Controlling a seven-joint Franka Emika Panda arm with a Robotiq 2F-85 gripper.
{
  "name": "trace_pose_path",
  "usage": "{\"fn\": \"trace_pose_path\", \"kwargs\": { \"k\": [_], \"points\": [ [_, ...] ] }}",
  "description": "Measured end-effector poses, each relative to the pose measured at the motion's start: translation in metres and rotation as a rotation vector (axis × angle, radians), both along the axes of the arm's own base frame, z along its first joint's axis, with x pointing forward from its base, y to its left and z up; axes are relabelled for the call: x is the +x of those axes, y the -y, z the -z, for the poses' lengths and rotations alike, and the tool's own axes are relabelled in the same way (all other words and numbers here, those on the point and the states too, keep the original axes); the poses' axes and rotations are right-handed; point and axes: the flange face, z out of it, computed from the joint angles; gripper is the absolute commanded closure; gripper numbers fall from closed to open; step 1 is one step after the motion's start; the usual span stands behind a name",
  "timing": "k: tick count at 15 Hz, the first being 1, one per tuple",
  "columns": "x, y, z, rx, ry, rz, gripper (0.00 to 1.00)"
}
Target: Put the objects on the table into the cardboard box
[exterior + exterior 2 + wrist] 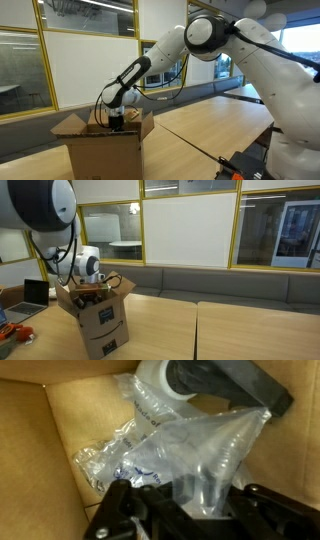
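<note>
While inside cardboard box (60,430), plastic film (200,452) (wrist view only).

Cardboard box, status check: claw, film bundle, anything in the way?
Claw shut on plastic film, down inside cardboard box. Spray bottle already in box, beside film. Nothing blocking seen.

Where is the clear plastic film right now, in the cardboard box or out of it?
In it: the wrist view shows the clear plastic film lying between the cardboard box walls.
</note>
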Motion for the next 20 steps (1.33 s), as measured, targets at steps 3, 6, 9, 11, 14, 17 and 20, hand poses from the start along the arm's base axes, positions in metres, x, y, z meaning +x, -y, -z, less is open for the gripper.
{"fn": "trace_pose_path", "kwargs": {
  "k": [3, 6, 9, 11, 14, 17, 20],
  "points": [
    [-0.010, -0.024, -0.009, 0.056, -0.064, -0.047, 0.88],
    [-0.017, -0.038, -0.016, 0.088, -0.111, -0.078, 0.56],
    [-0.013, -0.035, -0.022, 0.085, -0.122, -0.077, 0.33],
    [-0.007, -0.027, -0.029, 0.080, -0.116, -0.066, 0.18],
    [0.007, -0.006, -0.047, 0.075, -0.081, -0.032, 0.00],
    [0.024, 0.025, -0.077, 0.065, -0.026, 0.017, 0.00],
    [0.037, 0.064, -0.111, 0.047, 0.033, 0.080, 0.00]
  ]
}}
